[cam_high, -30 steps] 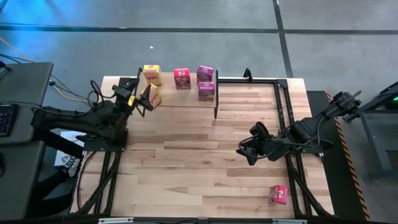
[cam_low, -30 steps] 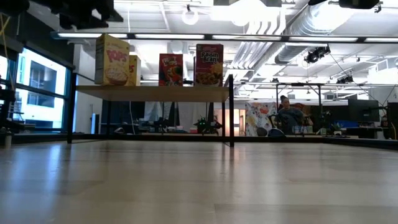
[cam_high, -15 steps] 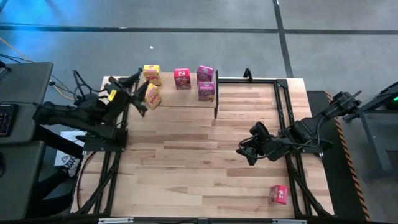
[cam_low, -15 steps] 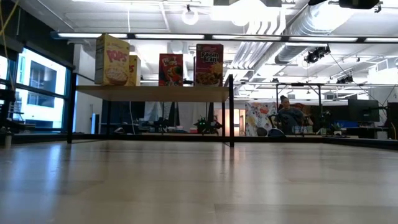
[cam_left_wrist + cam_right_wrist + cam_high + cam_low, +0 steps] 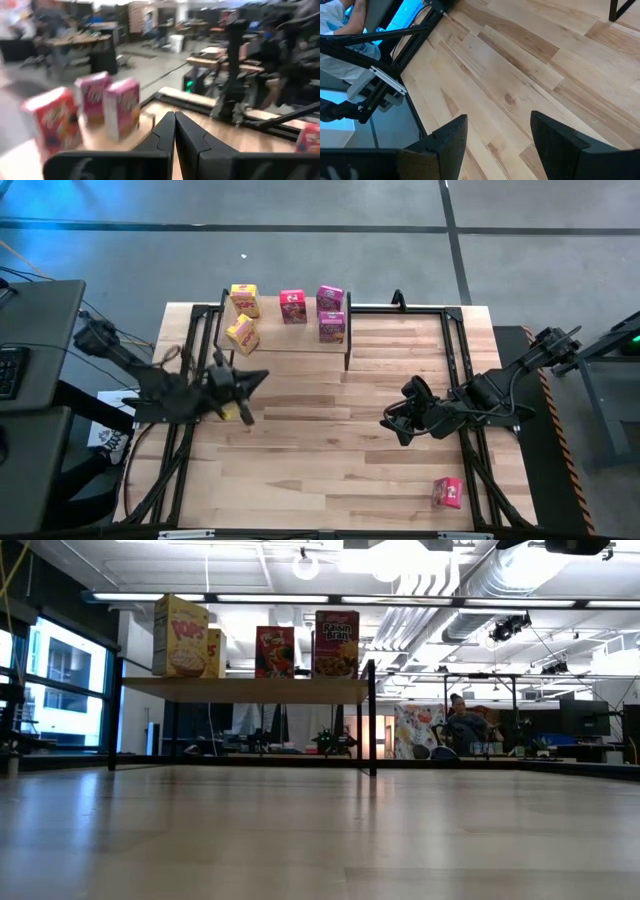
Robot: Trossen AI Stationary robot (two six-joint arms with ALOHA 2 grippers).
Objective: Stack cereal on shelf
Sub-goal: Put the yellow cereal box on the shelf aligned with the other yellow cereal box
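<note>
Cereal: five boxes (image 5: 293, 306) stand on the shelf (image 5: 300, 338); one pink box (image 5: 448, 492) lies well off. Left pincer (image 5: 252, 377), near the shelf, is closed, empty; right pincer (image 5: 390, 425) is half open.

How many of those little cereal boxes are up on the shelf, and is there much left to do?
Five boxes appear to stand on the shelf: two yellow boxes and three pink boxes. Nothing is in hand: the left gripper is shut and empty out over the table in front of the shelf, and the right gripper waits open mid-table. One pink box is left, on the table near the right arm's corner.
</note>
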